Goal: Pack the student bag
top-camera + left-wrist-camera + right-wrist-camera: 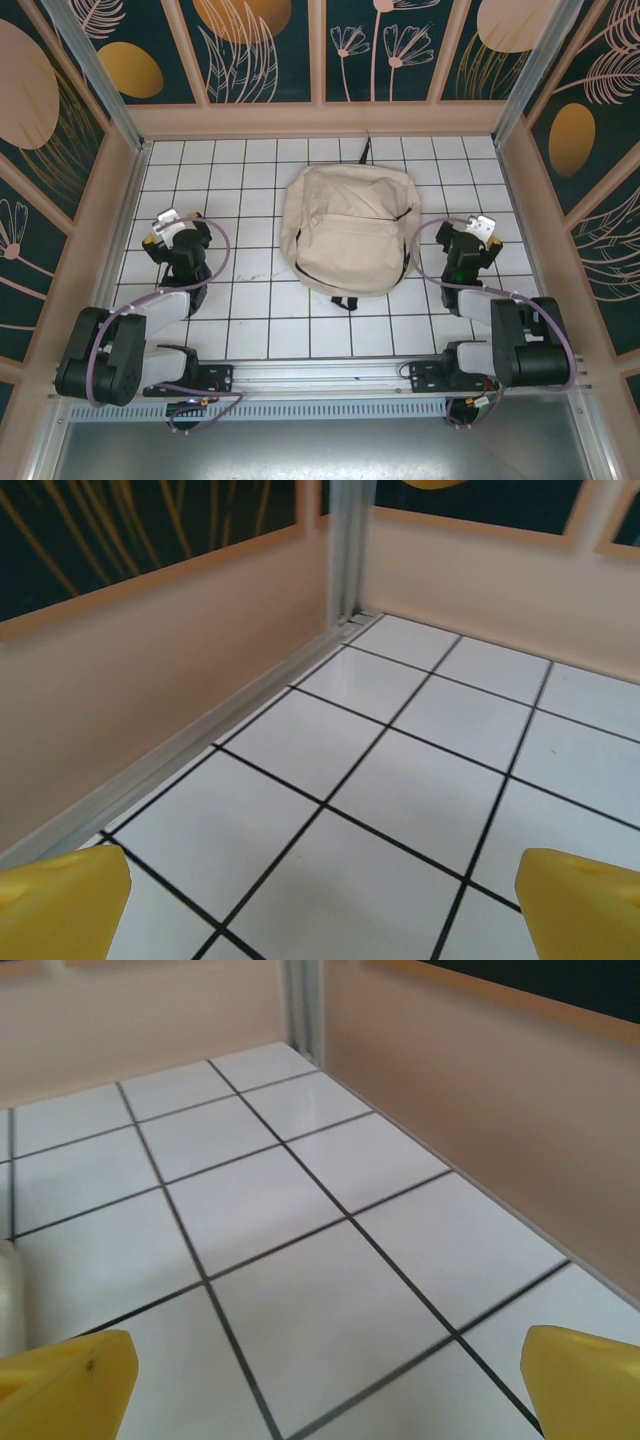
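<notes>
White bench (pixel 250 300) holds the student bag (pixel 348 228). Left pincer (pixel 163 225) and right pincer (pixel 482 228) gape wide, empty. Floppy cloth could slip out.

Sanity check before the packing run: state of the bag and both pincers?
Student bag: lying flat, looks zipped shut, untouched.
Left pincer: open, empty.
Right pincer: open, empty, clear of the bag.

Student bag (pixel 350 225): soft matt cloth; table (pixel 250 300): smooth glossy white tiles
</notes>
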You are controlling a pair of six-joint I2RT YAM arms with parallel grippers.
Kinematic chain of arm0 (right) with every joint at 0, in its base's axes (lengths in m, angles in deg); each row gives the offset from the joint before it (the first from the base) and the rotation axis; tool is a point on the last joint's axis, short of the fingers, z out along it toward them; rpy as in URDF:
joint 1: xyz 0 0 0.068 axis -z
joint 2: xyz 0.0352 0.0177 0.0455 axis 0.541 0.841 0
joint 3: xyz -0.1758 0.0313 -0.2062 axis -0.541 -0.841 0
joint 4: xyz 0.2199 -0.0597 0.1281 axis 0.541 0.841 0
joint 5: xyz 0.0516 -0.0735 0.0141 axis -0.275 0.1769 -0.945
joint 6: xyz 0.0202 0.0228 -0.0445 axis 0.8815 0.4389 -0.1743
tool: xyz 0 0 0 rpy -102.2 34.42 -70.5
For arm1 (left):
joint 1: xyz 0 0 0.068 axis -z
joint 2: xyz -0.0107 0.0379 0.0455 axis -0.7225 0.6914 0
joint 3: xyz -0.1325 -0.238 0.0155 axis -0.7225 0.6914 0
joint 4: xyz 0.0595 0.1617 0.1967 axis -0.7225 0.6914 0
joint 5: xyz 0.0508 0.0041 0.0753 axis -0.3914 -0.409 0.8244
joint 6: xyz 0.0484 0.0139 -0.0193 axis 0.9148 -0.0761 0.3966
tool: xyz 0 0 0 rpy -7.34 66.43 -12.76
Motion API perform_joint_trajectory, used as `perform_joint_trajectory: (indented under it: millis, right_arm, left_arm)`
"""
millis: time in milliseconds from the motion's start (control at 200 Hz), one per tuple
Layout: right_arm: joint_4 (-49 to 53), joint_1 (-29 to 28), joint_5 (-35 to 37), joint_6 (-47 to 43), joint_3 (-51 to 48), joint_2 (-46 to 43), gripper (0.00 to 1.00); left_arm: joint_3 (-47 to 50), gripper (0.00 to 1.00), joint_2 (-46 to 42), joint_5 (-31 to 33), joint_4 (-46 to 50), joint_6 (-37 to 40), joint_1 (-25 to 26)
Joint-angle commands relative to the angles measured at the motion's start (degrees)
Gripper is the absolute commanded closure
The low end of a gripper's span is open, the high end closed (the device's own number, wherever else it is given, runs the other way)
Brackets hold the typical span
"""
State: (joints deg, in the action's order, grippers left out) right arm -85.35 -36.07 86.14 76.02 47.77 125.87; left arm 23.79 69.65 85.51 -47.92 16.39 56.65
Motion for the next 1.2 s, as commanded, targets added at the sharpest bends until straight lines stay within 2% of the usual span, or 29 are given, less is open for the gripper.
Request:
perform_joint_trajectory:
  millis: [0,90,200,260,380,530,676,766,1051,1191]
  right_arm:
    - [-15.5,0.3,-5.9,-1.9,-2.1,1.9,0.01]
    - [-22.2,0.4,-8.9,-2.2,-4.0,4.6,0.01]
    - [-27.3,0.9,-10.9,-2.4,-4.4,8.9,0.01]
    - [-25.1,1.3,-12.2,-1.9,-3.7,8.5,0.01]
    - [-24.8,2.2,-13.4,-1.4,-3.6,8.6,0.01]
    - [-25.6,2.5,-16.4,-2.2,-3.7,9.1,0.01]
    - [-28.8,2.5,-18.6,-3.0,-5.0,10.2,0.01]
    - [-33.6,2.5,-18.1,-3.4,-5.4,14.0,0.01]
    - [-24.8,2.7,-17.4,-2.3,-1.4,13.6,0.01]
    - [-25.0,2.9,-17.5,-2.1,-1.4,13.7,0.01]
  left_arm:
    - [2.0,0.01,1.6,-6.6,-15.5,8.2,-0.5]
    - [5.0,0.01,2.9,-11.7,-22.7,10.7,-1.4]
    - [8.3,0.01,6.7,-17.7,-31.0,10.1,-3.9]
    - [9.0,0.01,9.8,-19.3,-35.5,10.2,-4.6]
    - [7.8,0.01,15.1,-20.0,-38.3,9.4,-5.7]
    - [5.4,0.01,14.4,-18.0,-32.1,8.0,-5.9]
    - [5.5,0.01,14.3,-18.2,-32.4,7.8,-6.2]
    - [5.4,0.01,14.3,-18.2,-32.4,7.8,-6.2]
    - [4.8,0.01,14.6,-18.3,-31.6,7.8,-6.2]
    - [5.0,0.01,14.5,-18.4,-31.7,7.8,-6.3]
